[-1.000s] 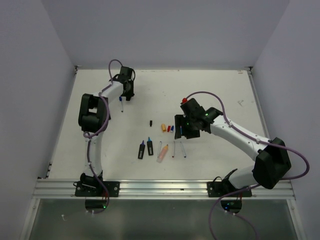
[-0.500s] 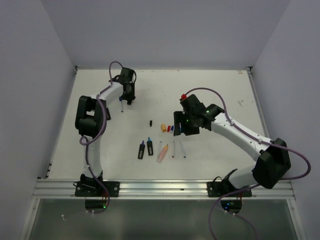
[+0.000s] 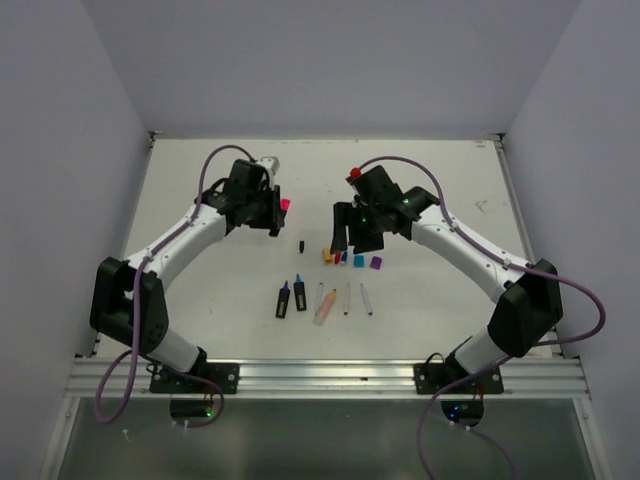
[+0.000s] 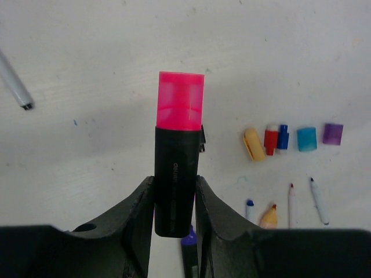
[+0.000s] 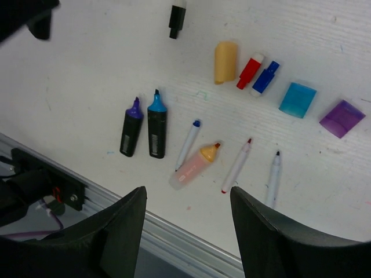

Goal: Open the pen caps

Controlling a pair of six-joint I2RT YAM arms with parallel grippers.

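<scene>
My left fingers [image 4: 145,198] clamp a black highlighter barrel [image 4: 175,174] (pink cap [image 4: 180,99] on). My right fingers [image 5: 127,226] hang spread, holding nothing.

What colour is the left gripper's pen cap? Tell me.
Pink cap on black pen, clearest from left wrist.

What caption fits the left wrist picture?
Left gripper holds a black highlighter, pink cap on; loose caps lie nearby.
</scene>
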